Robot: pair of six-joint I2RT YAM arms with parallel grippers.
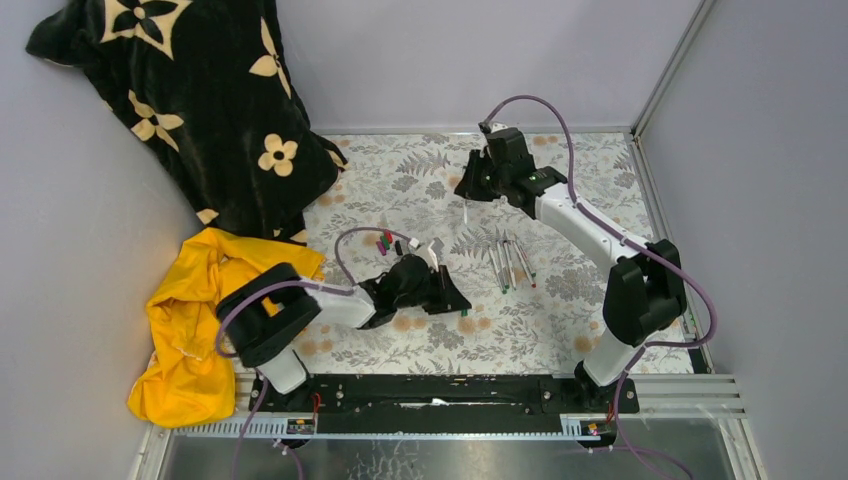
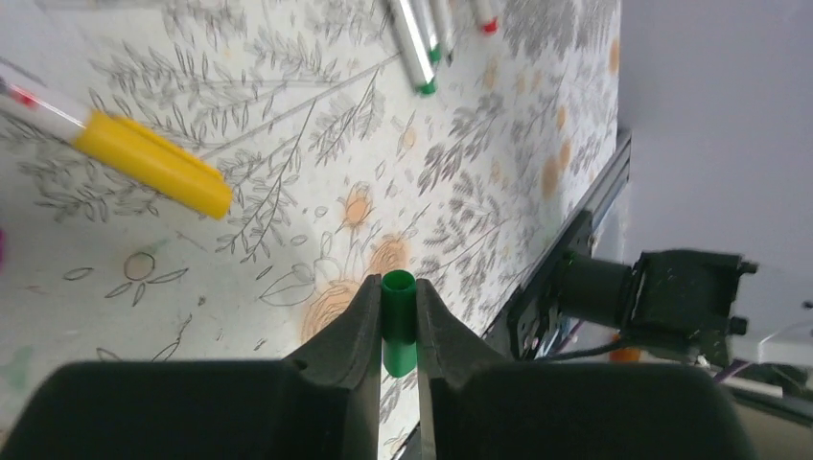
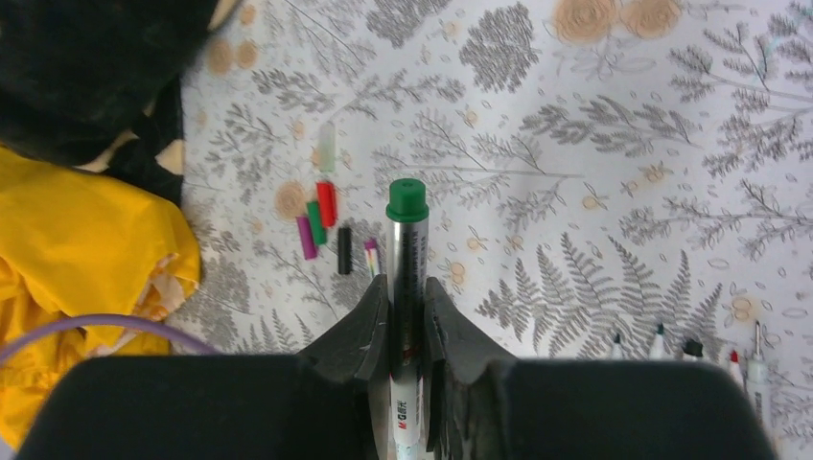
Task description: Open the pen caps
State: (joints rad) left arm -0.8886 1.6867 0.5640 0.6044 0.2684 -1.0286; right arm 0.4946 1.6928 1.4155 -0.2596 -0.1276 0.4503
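My left gripper (image 2: 396, 287) is shut on a short green pen cap (image 2: 398, 311) and holds it low over the floral cloth, near the middle of the table (image 1: 450, 298). My right gripper (image 3: 406, 283) is shut on a whitish pen (image 3: 406, 240) with a green end, held above the cloth at the back (image 1: 468, 190). Loose caps lie together in the right wrist view: red (image 3: 327, 203), green (image 3: 315, 222), magenta (image 3: 306, 237) and black (image 3: 344, 250). Several uncapped pens (image 1: 510, 262) lie side by side. A pen with a yellow cap (image 2: 153, 163) lies near my left gripper.
A black flowered blanket (image 1: 200, 90) fills the back left corner. A yellow cloth (image 1: 200, 320) lies at the left edge. A metal rail (image 1: 450, 400) runs along the near edge, and grey walls close in the back and right.
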